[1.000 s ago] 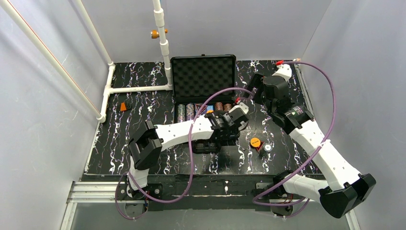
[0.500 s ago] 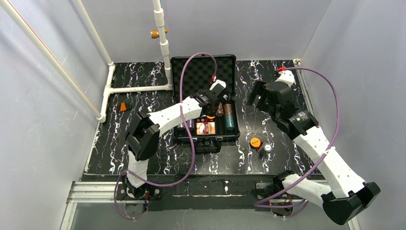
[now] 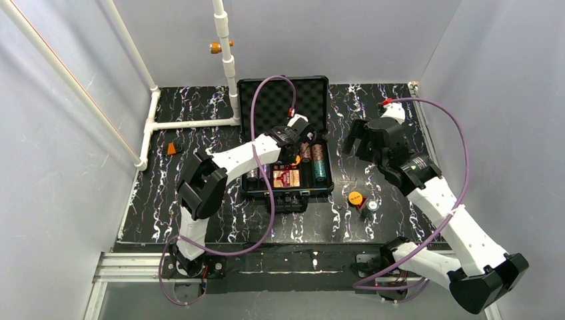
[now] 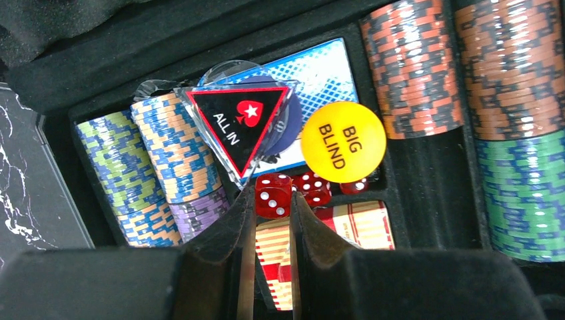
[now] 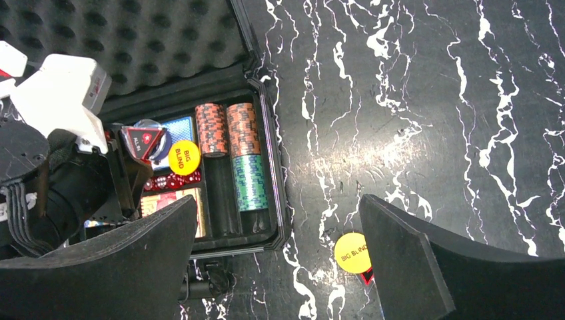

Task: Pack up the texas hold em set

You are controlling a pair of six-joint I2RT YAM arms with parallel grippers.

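Left wrist view shows your left hand (image 4: 273, 200) clenched on a red die over the other red dice (image 4: 314, 188) in the open black case (image 3: 313, 100), which sits at the middle of the surface (image 3: 200, 140); your right hand (image 5: 280, 207) hangs released at its 3 o'clock. The loose Big Blind disc (image 3: 356, 197) and clear disc (image 3: 372, 206) at the case's 5 o'clock look light, thin and slick, so pinch each across its rim; the chip-filled case will likely be heavy.
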